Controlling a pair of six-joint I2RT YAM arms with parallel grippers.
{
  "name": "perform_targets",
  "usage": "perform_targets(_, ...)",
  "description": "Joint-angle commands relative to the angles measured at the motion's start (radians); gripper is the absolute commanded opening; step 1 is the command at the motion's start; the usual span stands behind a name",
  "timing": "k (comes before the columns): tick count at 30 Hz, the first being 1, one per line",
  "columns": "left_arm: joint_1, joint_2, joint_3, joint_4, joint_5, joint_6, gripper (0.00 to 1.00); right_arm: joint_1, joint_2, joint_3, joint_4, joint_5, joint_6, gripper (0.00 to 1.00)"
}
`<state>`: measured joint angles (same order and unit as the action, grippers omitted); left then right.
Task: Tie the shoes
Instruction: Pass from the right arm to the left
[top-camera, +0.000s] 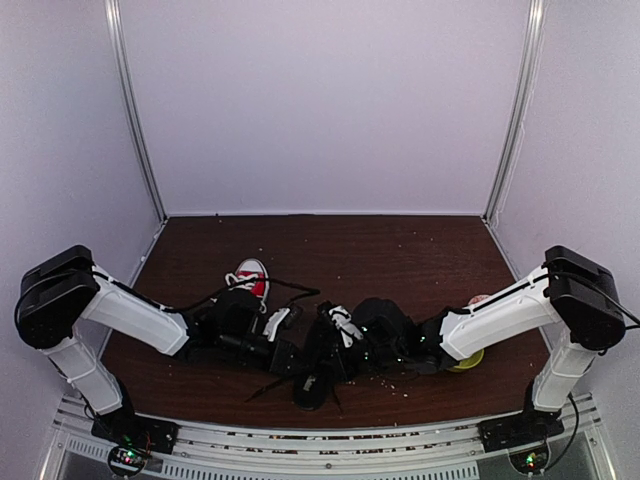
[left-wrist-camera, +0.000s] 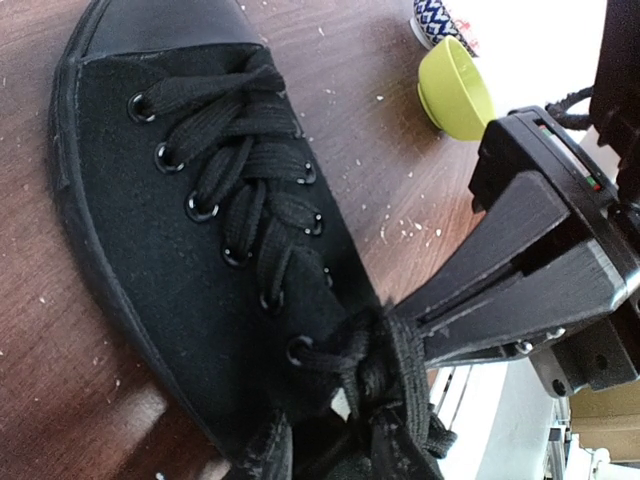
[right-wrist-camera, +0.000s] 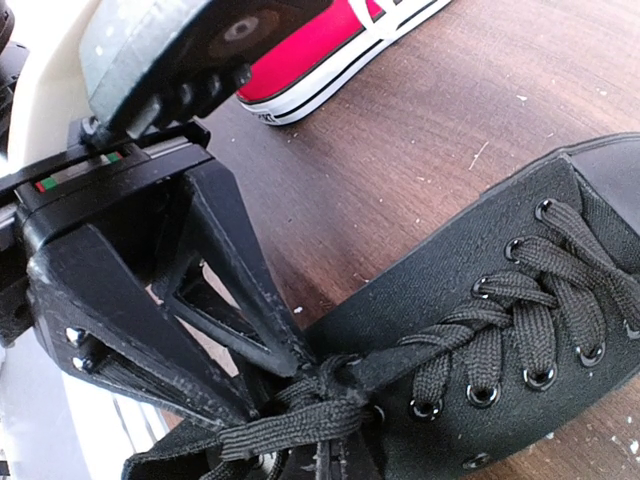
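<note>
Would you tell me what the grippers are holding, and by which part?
Only the right gripper's fingers pinch the black shoe's laces, right at their knot.

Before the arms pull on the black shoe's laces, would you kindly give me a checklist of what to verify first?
1. Right gripper shut on the black laces at the knot: ok.
2. Left gripper closed around lace at the same knot: not yet, its fingers are apart.
3. Knot already a finished bow: cannot tell, as both grippers cover it.
4. Black shoe sitting sole-down on the table: ok.
5. Red sneaker lying apart from the black shoe: ok.
6. Green bowl away from the laces: ok.
</note>
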<state>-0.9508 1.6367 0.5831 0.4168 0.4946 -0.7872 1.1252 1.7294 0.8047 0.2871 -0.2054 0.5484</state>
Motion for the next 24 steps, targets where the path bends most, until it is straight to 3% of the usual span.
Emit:
perform_targets(1,-0.006,-0.039,0.002,-0.021,-0.034,0.027,0.32,-0.007,-0.017,-0.002,0.003,0.023,-0.003,0.00)
perform_targets(11,-0.002,-0.100,0.105,-0.223,-0.192,0.104,0.32,-0.007,-0.017,-0.003,0.002,0.021,-0.005,0.00)
perform_targets(24,0.003,-0.023,0.157,-0.203,-0.078,0.159,0.28,-0.007,-0.013,-0.002,0.003,0.020,-0.007,0.00)
